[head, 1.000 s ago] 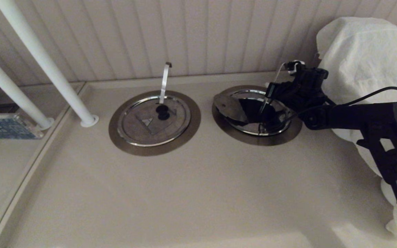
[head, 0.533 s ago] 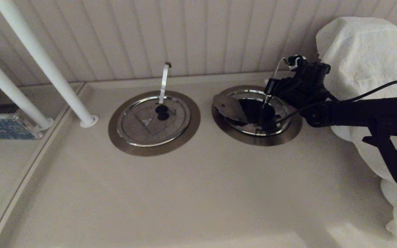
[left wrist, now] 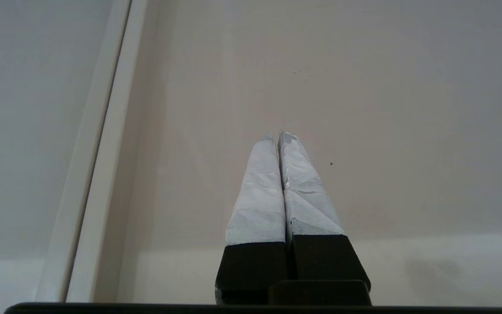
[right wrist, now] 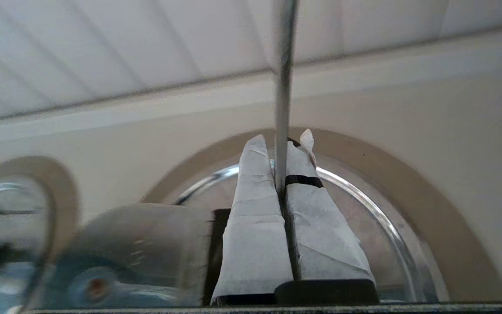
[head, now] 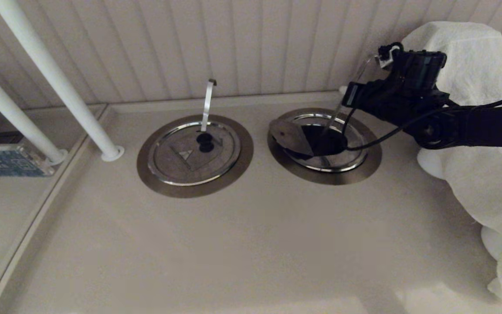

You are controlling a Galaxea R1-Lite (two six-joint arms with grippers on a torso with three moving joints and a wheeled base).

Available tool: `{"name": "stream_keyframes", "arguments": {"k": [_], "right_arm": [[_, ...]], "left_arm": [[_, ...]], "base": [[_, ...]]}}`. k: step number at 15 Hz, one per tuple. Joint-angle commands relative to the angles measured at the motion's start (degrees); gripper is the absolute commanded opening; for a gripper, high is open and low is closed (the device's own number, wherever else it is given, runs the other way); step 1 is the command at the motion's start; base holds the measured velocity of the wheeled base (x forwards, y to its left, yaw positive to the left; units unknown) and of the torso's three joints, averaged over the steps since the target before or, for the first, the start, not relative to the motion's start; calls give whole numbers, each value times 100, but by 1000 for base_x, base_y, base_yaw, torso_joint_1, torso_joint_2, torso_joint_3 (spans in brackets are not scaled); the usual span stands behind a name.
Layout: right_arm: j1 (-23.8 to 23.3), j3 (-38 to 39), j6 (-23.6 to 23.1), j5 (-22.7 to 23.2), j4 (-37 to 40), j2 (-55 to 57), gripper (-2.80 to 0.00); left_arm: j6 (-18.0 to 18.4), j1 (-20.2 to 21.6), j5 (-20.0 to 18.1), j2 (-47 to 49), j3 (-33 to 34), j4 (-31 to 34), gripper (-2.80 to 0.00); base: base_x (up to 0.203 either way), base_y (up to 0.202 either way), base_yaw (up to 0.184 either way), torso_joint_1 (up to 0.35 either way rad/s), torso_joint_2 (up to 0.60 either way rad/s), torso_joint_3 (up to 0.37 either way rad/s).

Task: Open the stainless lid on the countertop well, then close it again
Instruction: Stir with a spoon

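The stainless lid [head: 289, 136] hangs tilted over the left part of the countertop well, off its seat. The well's dark hole [head: 329, 141] shows inside the brushed-bronze ring [head: 366, 163]. A thin slanted steel strip [head: 336, 115] runs up from the hole. My right gripper [head: 349, 99] is shut on that strip, above the well's far side. In the right wrist view the strip [right wrist: 283, 65] passes between the taped fingers of the right gripper [right wrist: 282, 141], with the lid [right wrist: 137, 235] beside them and the ring [right wrist: 442, 205] behind. My left gripper [left wrist: 277, 136] is shut on nothing over bare counter.
A twin lid [head: 194, 152] lies flat in its own ring to the left, with a near-vertical strip [head: 207, 102]. Two white posts [head: 55, 78] rise at the far left. A white cloth-covered bulk [head: 464, 87] stands at the right, behind my right arm. The panelled wall is close behind.
My right gripper has risen and drawn back towards the wall, still shut on the strip. The dark patch in the well looks smaller. The tilted lid has barely shifted.
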Motion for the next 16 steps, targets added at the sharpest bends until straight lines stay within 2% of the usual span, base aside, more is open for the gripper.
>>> {"name": "stream_keyframes", "arguments": {"k": [1, 5, 9, 16], "right_arm": [[21, 143, -3, 10, -13, -316, -280], [133, 398, -156, 15, -13, -460, -280], [196, 765, -441, 245, 1, -682, -280], [11, 845, -1048, 240, 39, -640, -280]], "left_arm": [[1, 0, 2, 0, 0, 2, -280], [1, 0, 2, 0, 0, 2, -280], [1, 0, 2, 0, 0, 2, -280], [1, 0, 2, 0, 0, 2, -280]], "base": [[0, 0, 0, 0, 0, 0], [0, 0, 0, 0, 0, 0], [0, 0, 0, 0, 0, 0], [0, 0, 0, 0, 0, 0]]}}
